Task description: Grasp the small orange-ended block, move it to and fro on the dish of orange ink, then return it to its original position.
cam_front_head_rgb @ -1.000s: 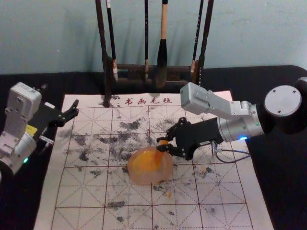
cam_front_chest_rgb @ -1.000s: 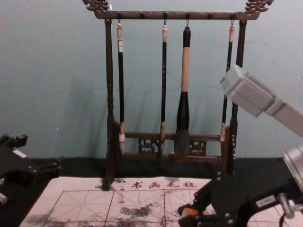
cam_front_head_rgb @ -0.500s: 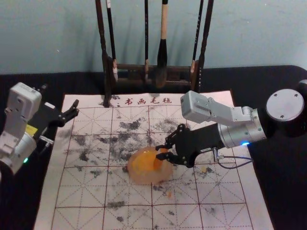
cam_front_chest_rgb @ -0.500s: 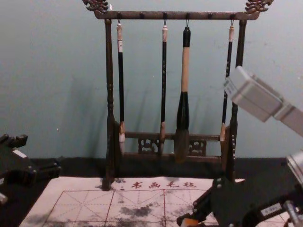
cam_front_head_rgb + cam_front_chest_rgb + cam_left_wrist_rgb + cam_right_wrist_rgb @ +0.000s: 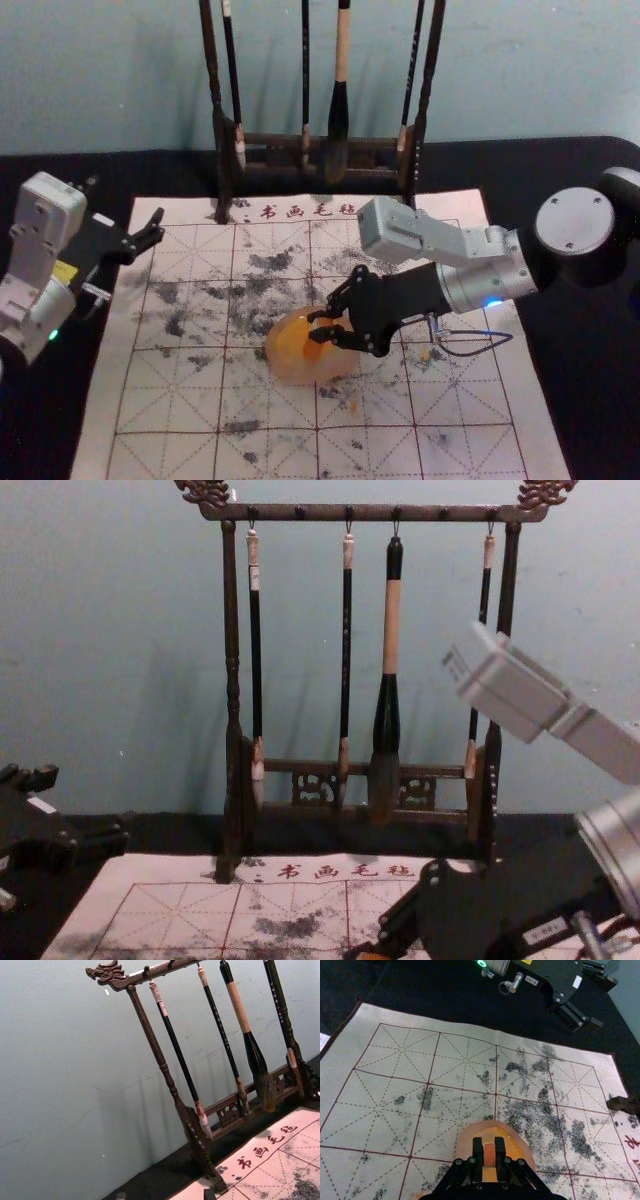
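Far left of the dish and farther back, the left gripper [image 5: 88, 806] is parked beside the near-left part of the stand's view, its fingers spread and holding nothing. The mat [image 5: 180, 400], ruled in red and blotted with black, extends under and around the dish on the black table [image 5: 60, 430]. Behind the dish is the dark wooden stand [image 5: 222, 150], from which four brushes hang: left to right, a slim one [image 5: 232, 80], a second slim one [image 5: 305, 70], a thick one [image 5: 339, 110] and a third slim one [image 5: 411, 75]. The dish [image 5: 295, 371], pale and translucent, holds orange ink [image 5: 287, 342]. The block [image 5: 489, 1154] is over the dish, clasped between the fingertips of the right gripper [image 5: 316, 327], which reaches in from the right; contact between block and ink cannot be made out. Small orange marks [image 5: 424, 354] lie on the mat to the right of the dish.
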